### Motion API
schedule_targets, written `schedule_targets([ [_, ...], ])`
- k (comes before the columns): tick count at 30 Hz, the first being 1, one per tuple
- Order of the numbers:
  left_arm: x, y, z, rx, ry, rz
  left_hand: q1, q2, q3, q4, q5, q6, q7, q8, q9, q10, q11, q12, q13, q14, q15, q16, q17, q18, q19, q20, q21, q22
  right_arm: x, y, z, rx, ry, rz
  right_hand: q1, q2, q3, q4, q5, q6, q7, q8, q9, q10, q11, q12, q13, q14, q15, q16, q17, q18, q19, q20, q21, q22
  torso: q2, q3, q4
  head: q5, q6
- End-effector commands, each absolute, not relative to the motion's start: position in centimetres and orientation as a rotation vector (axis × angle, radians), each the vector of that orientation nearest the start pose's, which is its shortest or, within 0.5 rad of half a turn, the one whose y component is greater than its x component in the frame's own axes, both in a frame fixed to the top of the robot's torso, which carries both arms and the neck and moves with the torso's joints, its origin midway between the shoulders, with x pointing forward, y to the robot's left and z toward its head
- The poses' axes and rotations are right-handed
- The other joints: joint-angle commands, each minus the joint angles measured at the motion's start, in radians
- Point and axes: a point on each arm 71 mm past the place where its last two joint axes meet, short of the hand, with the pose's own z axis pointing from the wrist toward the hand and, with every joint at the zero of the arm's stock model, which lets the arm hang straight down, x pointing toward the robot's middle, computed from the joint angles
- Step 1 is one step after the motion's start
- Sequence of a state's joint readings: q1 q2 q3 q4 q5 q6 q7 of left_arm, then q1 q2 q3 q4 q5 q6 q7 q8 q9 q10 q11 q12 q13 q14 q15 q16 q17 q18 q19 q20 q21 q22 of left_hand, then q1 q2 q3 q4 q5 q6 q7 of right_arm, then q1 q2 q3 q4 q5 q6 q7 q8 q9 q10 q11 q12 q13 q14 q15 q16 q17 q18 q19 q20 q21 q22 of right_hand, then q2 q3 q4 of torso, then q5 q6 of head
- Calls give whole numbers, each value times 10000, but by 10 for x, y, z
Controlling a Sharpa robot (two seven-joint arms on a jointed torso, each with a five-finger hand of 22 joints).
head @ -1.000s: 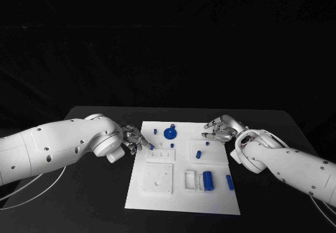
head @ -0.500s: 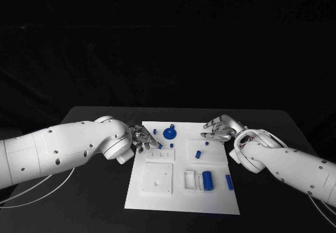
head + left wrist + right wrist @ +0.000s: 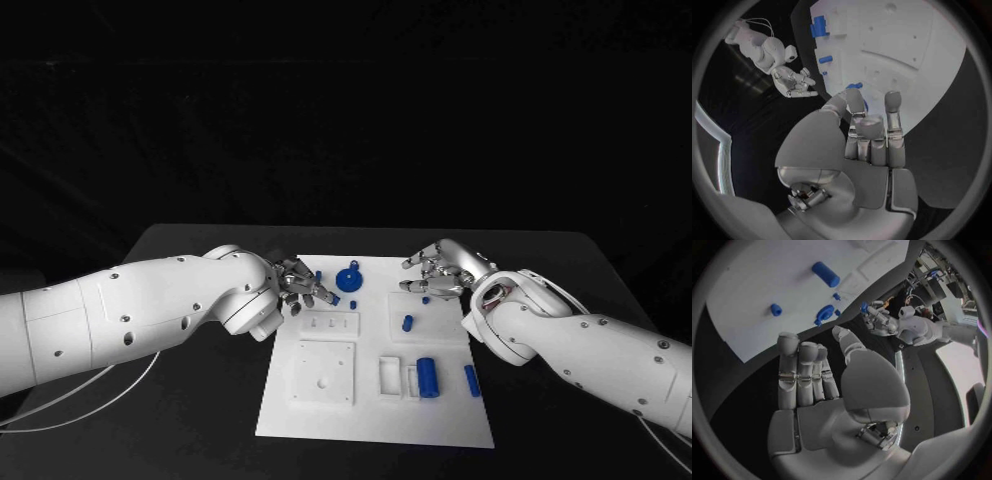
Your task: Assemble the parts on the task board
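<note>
A: What's the left hand (image 3: 300,284) doing?
B: It pinches a small blue part (image 3: 330,297) over the board's (image 3: 361,410) far left corner.
A: And the right hand (image 3: 440,270)?
B: Fingers spread, holding nothing, above the far right edge. Other parts (image 3: 427,373) lie on the board.

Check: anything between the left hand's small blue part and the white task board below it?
Nothing visible. The left hand pinches a small blue part over the white task board's far left area; the round blue knobbed piece sits beside it, not beneath.
</note>
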State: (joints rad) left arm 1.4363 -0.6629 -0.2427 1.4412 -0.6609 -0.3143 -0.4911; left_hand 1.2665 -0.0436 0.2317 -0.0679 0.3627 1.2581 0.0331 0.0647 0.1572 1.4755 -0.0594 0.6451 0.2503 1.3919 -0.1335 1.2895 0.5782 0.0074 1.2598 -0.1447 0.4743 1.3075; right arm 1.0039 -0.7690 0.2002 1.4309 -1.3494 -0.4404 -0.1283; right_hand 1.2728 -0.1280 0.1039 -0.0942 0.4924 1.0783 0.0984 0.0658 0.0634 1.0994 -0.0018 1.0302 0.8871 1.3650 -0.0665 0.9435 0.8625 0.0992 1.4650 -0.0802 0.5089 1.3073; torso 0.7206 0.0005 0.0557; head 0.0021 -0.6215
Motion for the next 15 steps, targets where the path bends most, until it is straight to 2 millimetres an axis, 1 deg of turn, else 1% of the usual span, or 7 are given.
schedule_targets([
  [1, 514, 164, -173, -7475, 19966, -6780, -83, 57, 77, -4, 36, 1805, -573, 24, 797, 406, -179, 32, 13, 54, 15, 22, -12, -8, -88, -12, 46, 207, 492, -188, -185, 30, 14624, 7091, 36, 37, -22, -189, -281, 88, -7, -44, -13, 102, 6, 54, 62, 82, -12, 46, 55, 89, 441, -54, 65, 594, -12, -13, 3, -29, 47],
  [2, 514, 164, -173, -7798, 19887, -6970, -79, 71, 87, -9, 43, 1807, -573, 25, 800, 405, -181, 31, 13, 56, 15, 24, -8, -6, -94, -11, 48, 207, 489, -182, -183, -363, 14463, 7114, 4, 82, -75, -338, -495, 157, -27, -47, -14, 144, 0, 86, 118, 106, -17, 78, 106, 63, 442, -64, 159, 606, -8, -22, 4, -26, 75],
  [6, 513, 164, -174, -8720, 19723, -7579, -119, 97, 102, -54, 43, 1807, -573, 24, 834, 407, -181, 43, 25, 57, 24, 16, -23, 5, -123, 2, 76, 205, 482, -164, -176, -1434, 13985, 7121, -1, 77, -148, -424, -891, 249, -55, -38, -11, 257, -16, 183, 234, 171, -27, 170, 208, 22, 464, -75, 350, 638, 7, -36, 5, -29, 128],
  [10, 510, 164, -176, -9324, 19757, -8019, -131, 107, 105, -67, 34, 1800, -573, 22, 842, 406, -180, 42, 27, 39, 27, -7, -65, 6, -138, 5, 76, 200, 476, -148, -172, -2080, 13593, 7018, -11, 59, -228, -415, -1155, 281, -67, -40, -11, 315, -21, 223, 299, 214, -34, 224, 275, -11, 472, -90, 498, 660, 6, -38, 13, -32, 161],
  [12, 509, 164, -177, -9571, 19807, -8194, -137, 114, 106, -69, 27, 1798, -572, 21, 844, 406, -180, 42, 28, 31, 27, -19, -89, 8, -144, 7, 75, 199, 474, -140, -171, -2292, 13415, 6906, -6, 52, -264, -378, -1284, 277, -70, -40, -11, 342, -23, 235, 329, 236, -36, 252, 314, -27, 476, -96, 581, 668, 8, -45, 5, -49, 176],
  [13, 509, 164, -178, -9685, 19827, -8270, -142, 127, 109, -72, 22, 1793, -572, 20, 846, 405, -181, 37, 27, 26, 27, -26, -99, 9, -151, 7, 73, 198, 473, -136, -171, -2386, 13335, 6833, -7, 44, -275, -360, -1348, 279, -71, -39, -11, 343, -23, 230, 329, 241, -36, 258, 324, -35, 477, -95, 606, 671, 12, -39, 1, -53, 192],
  [15, 508, 164, -178, -9860, 19849, -8391, -143, 128, 110, -73, 21, 1793, -572, 20, 847, 405, -181, 36, 27, 25, 27, -27, -100, 9, -152, 7, 73, 197, 472, -129, -170, -2508, 13226, 6707, 21, 24, -272, -293, -1535, 281, -74, -39, -11, 359, -24, 229, 343, 254, -36, 269, 347, -55, 476, -97, 653, 671, 10, -46, 11, -61, 210],
])
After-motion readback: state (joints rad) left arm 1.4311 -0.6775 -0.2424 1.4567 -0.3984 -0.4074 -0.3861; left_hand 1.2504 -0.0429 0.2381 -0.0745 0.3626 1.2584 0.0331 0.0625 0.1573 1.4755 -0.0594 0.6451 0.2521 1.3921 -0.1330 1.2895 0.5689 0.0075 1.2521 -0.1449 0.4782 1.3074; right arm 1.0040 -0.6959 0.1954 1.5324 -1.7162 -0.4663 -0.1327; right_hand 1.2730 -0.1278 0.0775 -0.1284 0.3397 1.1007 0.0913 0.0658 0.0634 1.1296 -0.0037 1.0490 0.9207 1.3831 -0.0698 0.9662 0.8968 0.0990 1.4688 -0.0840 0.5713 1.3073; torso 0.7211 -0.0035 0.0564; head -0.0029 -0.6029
